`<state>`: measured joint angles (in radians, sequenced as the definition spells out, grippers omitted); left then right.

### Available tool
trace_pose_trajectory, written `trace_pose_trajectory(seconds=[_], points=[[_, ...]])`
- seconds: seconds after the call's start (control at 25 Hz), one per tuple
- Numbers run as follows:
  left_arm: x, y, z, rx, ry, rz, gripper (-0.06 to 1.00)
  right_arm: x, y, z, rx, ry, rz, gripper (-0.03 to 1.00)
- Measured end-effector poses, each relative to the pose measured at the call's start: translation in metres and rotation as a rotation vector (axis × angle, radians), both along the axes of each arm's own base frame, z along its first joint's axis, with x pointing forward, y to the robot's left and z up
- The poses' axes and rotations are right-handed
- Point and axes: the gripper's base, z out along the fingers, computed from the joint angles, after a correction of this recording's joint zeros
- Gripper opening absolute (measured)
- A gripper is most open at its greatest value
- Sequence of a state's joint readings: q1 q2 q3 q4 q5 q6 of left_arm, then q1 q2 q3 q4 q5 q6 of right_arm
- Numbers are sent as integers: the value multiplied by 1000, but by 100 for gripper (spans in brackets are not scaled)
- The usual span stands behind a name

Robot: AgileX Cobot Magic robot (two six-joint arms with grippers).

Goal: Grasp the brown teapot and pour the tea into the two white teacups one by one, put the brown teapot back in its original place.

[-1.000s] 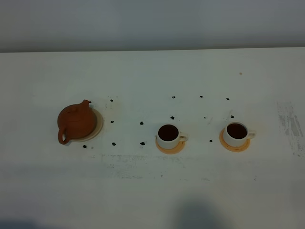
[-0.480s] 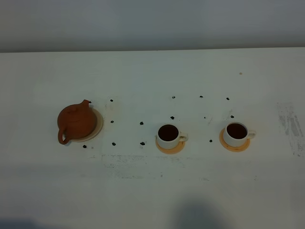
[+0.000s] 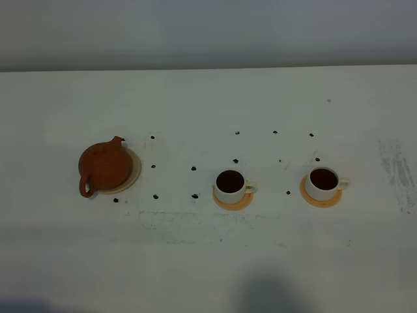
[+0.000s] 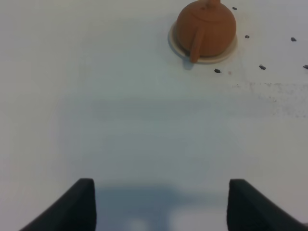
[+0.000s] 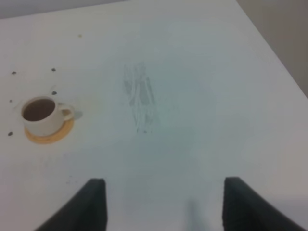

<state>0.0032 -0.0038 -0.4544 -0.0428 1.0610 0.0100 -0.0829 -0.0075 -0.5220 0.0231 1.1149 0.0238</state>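
The teapot (image 3: 104, 167) sits upright on its beige coaster (image 3: 132, 171), lid on, well ahead of my left gripper (image 4: 161, 204) and off toward one finger's side, handle turned toward me. My left jaws stand apart with nothing between them, held well above the bare table (image 3: 208, 261). The two cups (image 3: 230, 186) (image 3: 323, 182), each on an orange coaster (image 3: 232, 201), hold dark tea. My right gripper (image 5: 163, 204) likewise stands apart and empty, one cup well ahead of it. No writing is legible.
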Motion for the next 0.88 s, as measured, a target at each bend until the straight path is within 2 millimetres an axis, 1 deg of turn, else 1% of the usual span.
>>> trace_pose_trajectory(seconds=[0.72, 0.88], points=[[0, 0, 0, -2, 0, 0, 55, 0, 0, 0, 0, 0, 1, 51], [0, 0, 0, -2, 0, 0, 55, 0, -1, 0, 1, 0, 61, 51]])
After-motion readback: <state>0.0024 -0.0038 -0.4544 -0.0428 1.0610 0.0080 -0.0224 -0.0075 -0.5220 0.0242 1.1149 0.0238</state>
